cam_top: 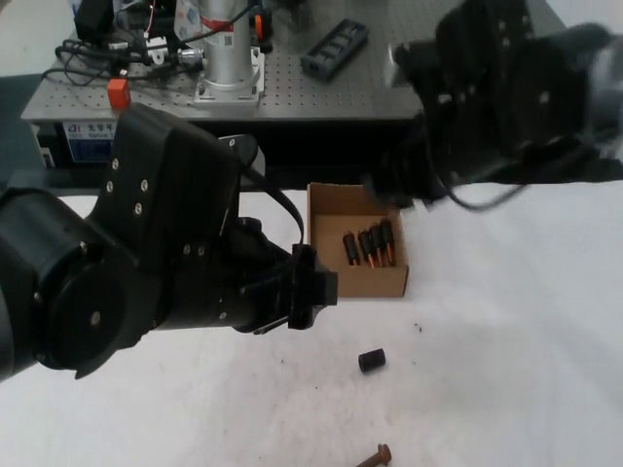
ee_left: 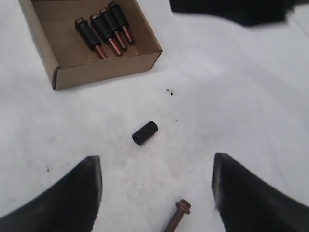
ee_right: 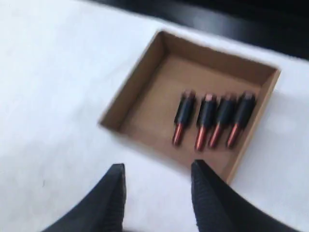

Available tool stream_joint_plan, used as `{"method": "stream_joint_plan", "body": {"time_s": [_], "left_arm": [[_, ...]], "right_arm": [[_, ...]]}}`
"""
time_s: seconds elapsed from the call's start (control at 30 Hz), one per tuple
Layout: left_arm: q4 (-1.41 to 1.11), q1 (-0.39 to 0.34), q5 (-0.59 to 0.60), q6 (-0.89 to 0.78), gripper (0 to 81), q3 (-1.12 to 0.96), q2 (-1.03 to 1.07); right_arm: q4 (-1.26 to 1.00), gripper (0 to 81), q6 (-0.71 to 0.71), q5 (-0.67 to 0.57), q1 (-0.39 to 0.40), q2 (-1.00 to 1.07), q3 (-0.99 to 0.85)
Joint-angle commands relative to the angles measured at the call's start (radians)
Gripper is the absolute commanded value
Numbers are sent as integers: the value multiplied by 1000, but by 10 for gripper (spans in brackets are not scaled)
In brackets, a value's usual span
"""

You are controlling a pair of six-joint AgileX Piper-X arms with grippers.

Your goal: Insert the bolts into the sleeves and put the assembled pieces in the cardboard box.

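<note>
Left gripper (ee_left: 155,159): fingers wide apart, nothing held, hanging over the white cloth (cam_top: 506,341) with the loose sleeve (ee_left: 145,133) and loose bolt (ee_left: 177,215) below it. Right gripper (ee_right: 158,165): fingers partly apart, nothing held, above the edge of the cardboard box (cam_top: 331,199).

Writing: a blue labelled unit (cam_top: 78,141) at upper left of the high view has print, and the silver post (cam_top: 229,49) carries a red and white sticker. Both are too small to read.

In the high view the box sits centre frame, with four assembled pieces (cam_top: 370,243) side by side against its right wall. The sleeve lies on its side below the box, apart from it. The bolt is at the bottom edge, below the sleeve and not touching it. Small black specks (cam_top: 419,328) lie on the cloth right of the sleeve.

Behind: perforated metal table (cam_top: 389,78) with an orange block (cam_top: 118,92), cables (cam_top: 97,49) and a black slotted tray (cam_top: 334,47).

In the way: left arm (cam_top: 146,263) covers most of the left half. Right arm (cam_top: 506,97), blurred, covers the upper right and overlaps the box's upper right corner.
</note>
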Motion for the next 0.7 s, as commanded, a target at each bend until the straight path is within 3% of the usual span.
{"method": "stream_joint_plan", "body": {"time_s": [0.0,0.3,0.67], "left_arm": [[-5,0,-21,15,474,-5,-10],[-5,0,-35,36,474,-5,-10],[-5,0,-35,66,474,-5,-10]], "right_arm": [[466,317,-274,-114,28,-217,158],[466,317,-442,-92,79,-70,154],[421,317,-516,20,138,73,110]]}}
